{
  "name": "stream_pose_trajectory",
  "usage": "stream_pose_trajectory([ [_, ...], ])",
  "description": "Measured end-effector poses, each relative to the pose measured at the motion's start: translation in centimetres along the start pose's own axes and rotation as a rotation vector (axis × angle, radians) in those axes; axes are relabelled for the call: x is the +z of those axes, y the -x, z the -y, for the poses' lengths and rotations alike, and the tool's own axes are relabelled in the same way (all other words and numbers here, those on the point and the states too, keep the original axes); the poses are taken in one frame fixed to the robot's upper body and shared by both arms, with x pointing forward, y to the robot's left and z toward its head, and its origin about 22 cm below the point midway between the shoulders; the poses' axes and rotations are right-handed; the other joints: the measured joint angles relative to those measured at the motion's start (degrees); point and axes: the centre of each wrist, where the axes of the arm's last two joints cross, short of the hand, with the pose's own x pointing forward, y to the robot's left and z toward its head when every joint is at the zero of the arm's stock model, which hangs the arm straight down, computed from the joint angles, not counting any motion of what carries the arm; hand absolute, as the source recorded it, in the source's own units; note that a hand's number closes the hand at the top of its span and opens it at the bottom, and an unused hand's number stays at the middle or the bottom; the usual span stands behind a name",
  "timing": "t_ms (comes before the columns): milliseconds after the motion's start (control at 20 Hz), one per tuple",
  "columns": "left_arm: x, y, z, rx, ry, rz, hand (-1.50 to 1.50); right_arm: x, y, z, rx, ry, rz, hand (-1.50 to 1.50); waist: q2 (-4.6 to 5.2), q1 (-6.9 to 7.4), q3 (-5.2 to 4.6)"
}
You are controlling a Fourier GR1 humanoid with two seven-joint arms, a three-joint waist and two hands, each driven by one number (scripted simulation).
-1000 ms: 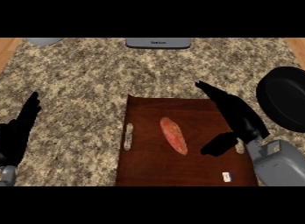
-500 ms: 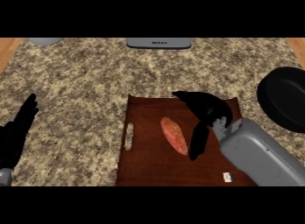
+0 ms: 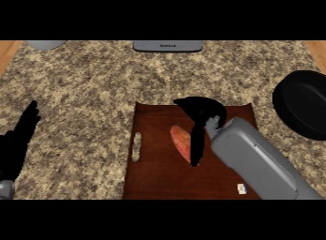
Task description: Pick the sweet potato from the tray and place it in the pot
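Sweet potato [image 3: 180, 140] is lying on the tray [image 3: 159, 180], frame centre
Right hand [image 3: 202, 111] is hanging over its right side, grip impossible to tell; left hand [image 3: 12, 147] is resting straight-fingered at the left edge

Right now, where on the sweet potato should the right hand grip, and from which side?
Probably across its middle, from above: the sweet potato lies flat on the tray, long and narrow, and the right hand is directly over it.
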Motion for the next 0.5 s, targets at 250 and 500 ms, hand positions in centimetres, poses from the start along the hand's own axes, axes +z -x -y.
stream_pose_trajectory([
  [250,-0.1,0.5,-0.2,-0.004,-0.004,-0.007,0.00,-1.4,-1.0,-0.9,0.042,-0.016,-0.035,-1.50,-0.01,-0.12,0.01],
  [500,0.0,0.0,0.3,-0.007,-0.009,-0.005,0.00,-2.3,-1.9,-1.7,0.057,-0.044,-0.051,-1.50,-0.02,-0.17,0.01],
])
